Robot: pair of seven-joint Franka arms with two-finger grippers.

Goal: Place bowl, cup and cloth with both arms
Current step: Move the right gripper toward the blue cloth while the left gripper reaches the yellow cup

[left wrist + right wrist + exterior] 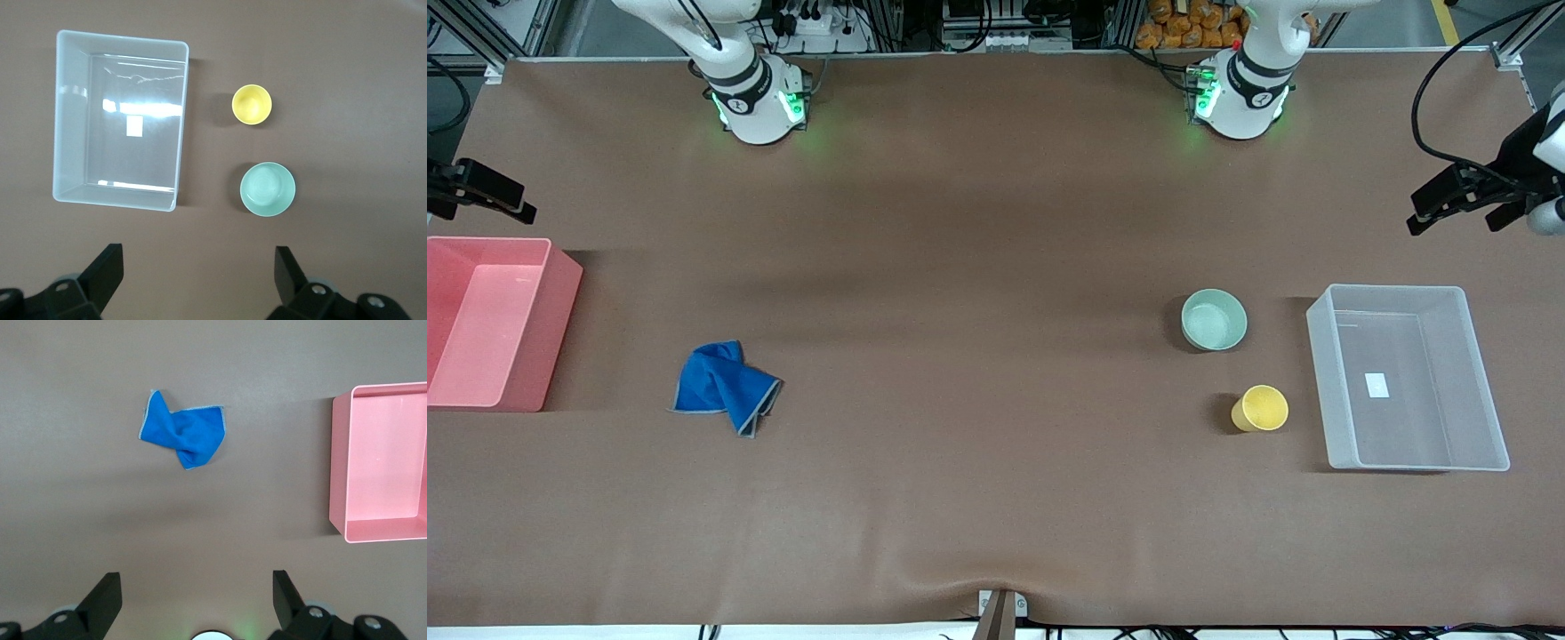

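Bowl and cup beside clear bin; rigid, light, likely slick, so you grip rims. Cloth near pink bin: limp, pinch raised fold. Left pincer, right pincer spread, empty, raised over table.

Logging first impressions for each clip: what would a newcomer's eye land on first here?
Probably the crumpled blue cloth, lying beside the pink bin at the right arm's end. Then the yellow cup, nearer the front camera than the mint-green bowl, both beside the clear bin. Left gripper and right gripper hang open above.
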